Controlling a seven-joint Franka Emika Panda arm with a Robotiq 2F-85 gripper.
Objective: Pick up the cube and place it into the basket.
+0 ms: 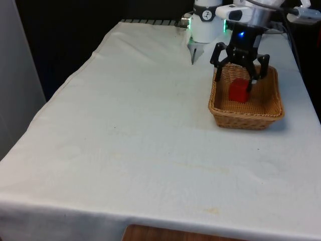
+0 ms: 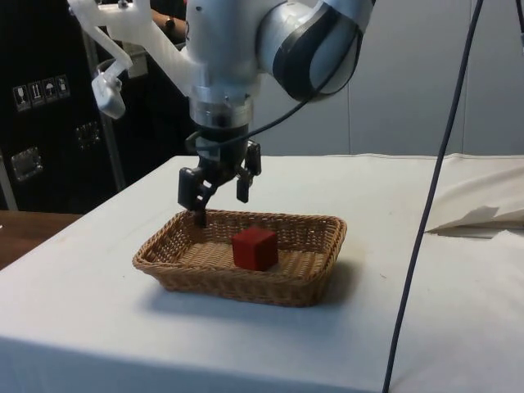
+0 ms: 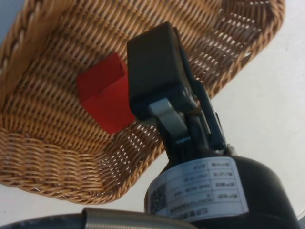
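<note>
The red cube [image 1: 239, 91] [image 2: 254, 248] [image 3: 102, 93] rests on the floor of the wicker basket [image 1: 246, 118] [image 2: 237, 286] [image 3: 47, 143], which stands on the white cloth at the front view's right, near the robot's end. My gripper [image 1: 236, 76] [image 2: 219, 193] hangs open just above the basket's far half, its fingers spread wide with nothing between them. The cube lies free below and slightly nearer the camera than the fingertips. In the wrist view one black finger [image 3: 152, 71] stands next to the cube without touching it.
The white cloth [image 1: 130, 130] covers the whole table, with broad free room at the front view's left and front. The basket sits close to the table's edge at the front view's right. A black cable [image 2: 430, 196] hangs beside the basket in the side view.
</note>
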